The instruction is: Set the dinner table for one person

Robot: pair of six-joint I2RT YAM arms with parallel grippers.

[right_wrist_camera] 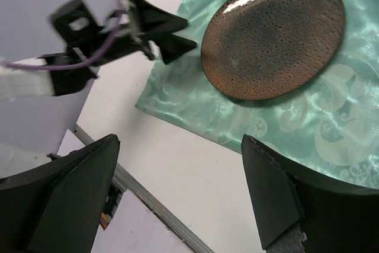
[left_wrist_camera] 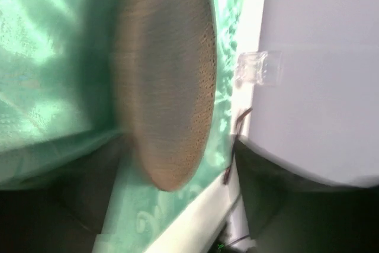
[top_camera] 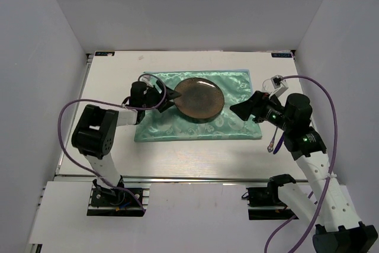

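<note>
**1. Layout.** The bench [top_camera: 177, 158] carries a mint-green mat [top_camera: 237, 81] near its centre. In the top view the mat's long axis runs from 9 to 3 o'clock. A brown speckled plate [top_camera: 198, 98] is still tipping down onto the mat, about mid-length and toward the 12 o'clock edge. The plate is round and has no long axis, so the approach depends only on which rim is nearer.

**2. Left pincer** [top_camera: 170, 97]**.** It sits at the plate's 9 o'clock rim, pointing toward 3 o'clock. In the right wrist view its fingers [right_wrist_camera: 172, 44] are spread in a V and end just beside the rim, with nothing between them. The left wrist view is blurred and shows only plate and mat close ahead.

**3. Right pincer** [top_camera: 241, 109]**.** It hovers at the plate's 3 o'clock side, above the end of the mat and apart from the plate. Its jaws are wide and empty.

**4. Assessment.**
- The plate step appears almost complete, and no cutlery or glass can be identified.
- The left arm is the nearer one, so any correction to the plate falls to it.
- A straight retreat toward 9 o'clock should clear the rim.
- The glossy mat may wrinkle or slide if a fingertip drags on it.
</note>
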